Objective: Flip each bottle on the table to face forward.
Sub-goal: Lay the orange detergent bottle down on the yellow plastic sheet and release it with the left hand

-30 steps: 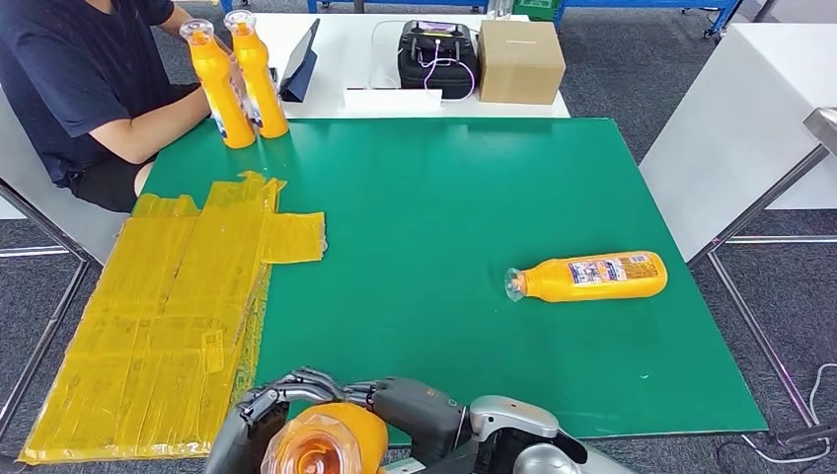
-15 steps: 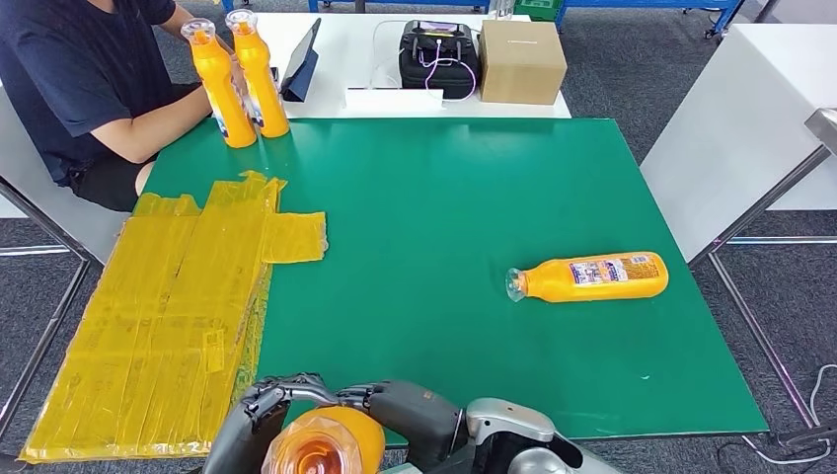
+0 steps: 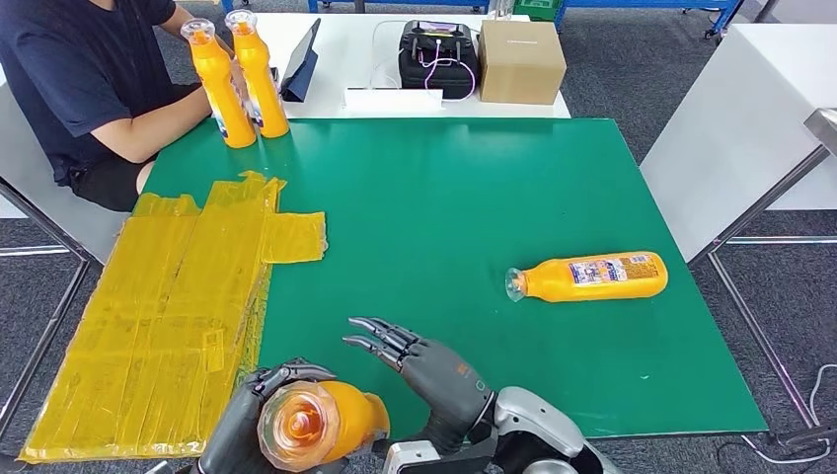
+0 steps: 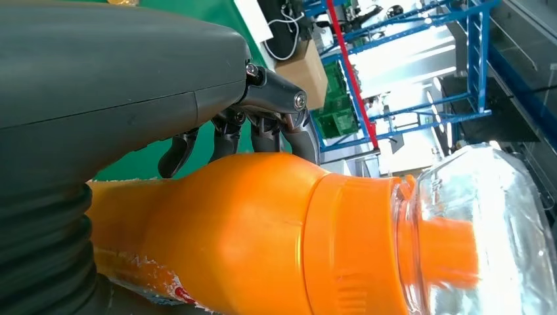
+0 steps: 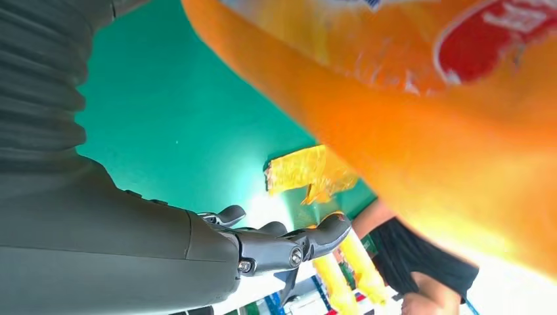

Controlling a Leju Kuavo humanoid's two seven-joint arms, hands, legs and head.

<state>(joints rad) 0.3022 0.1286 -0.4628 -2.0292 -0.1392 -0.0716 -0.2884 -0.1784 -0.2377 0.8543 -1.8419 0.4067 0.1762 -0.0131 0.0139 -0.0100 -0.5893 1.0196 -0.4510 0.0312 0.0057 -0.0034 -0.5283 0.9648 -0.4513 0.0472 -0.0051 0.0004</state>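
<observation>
Left hand (image 3: pixel 252 430) is gripping a bottle (image 3: pixel 321 425) at the near edge of the green worktop (image 3: pixel 444 207), cap pointing up at the head camera. Right hand (image 3: pixel 434 375) hovers beside it, fingers spread, holding nothing. Two bottles (image 3: pixel 237 79) stand upright at the far corner by a person (image 3: pixel 84 74), so I'd guess those are done. One more (image 3: pixel 587 277) lies on its side on the right, untouched.

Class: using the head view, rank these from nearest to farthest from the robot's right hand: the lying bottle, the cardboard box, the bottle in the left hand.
1. Held bottle, just left of the right hand.
2. Lying bottle, to the right.
3. Cardboard box, far side.
</observation>
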